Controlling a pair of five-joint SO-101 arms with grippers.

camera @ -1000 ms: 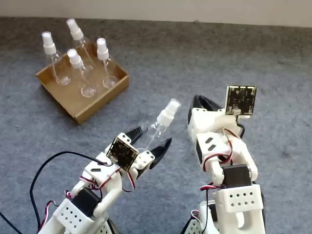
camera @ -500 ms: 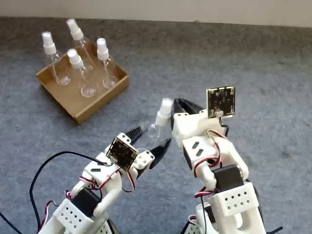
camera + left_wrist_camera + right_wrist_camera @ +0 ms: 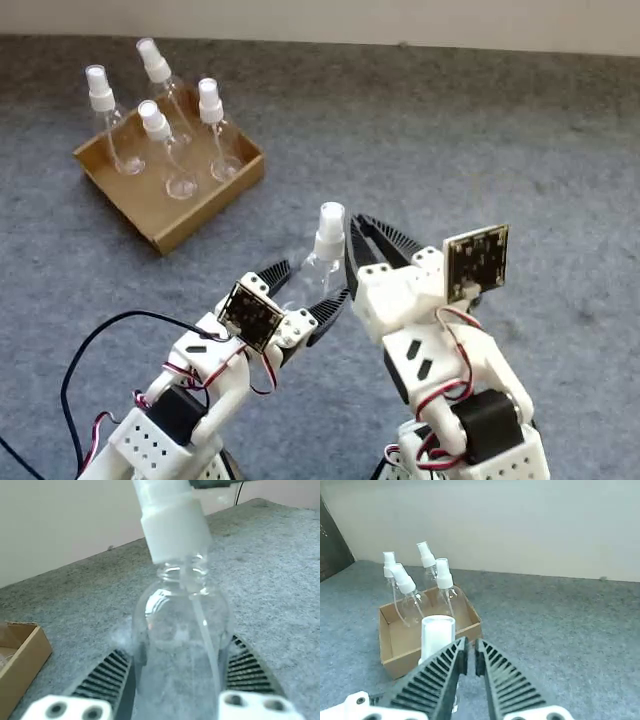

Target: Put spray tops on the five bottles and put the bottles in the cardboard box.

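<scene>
in cardboard box (image 3: 205, 215): four capped bottles (image 3: 165, 145) | left fingers (image 3: 330, 305) grip fifth bottle (image 3: 180, 645) | right fingers (image 3: 445, 670) closed

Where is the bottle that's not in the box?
In the high view, the left gripper holds the bottle mid-table, right of the cardboard box, beside the right gripper.

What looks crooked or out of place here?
The spray top on the bottle in the left end effector sits tilted, with the neck threads bare beneath it, so it seems not screwed down. Nothing looks spilled.
</scene>
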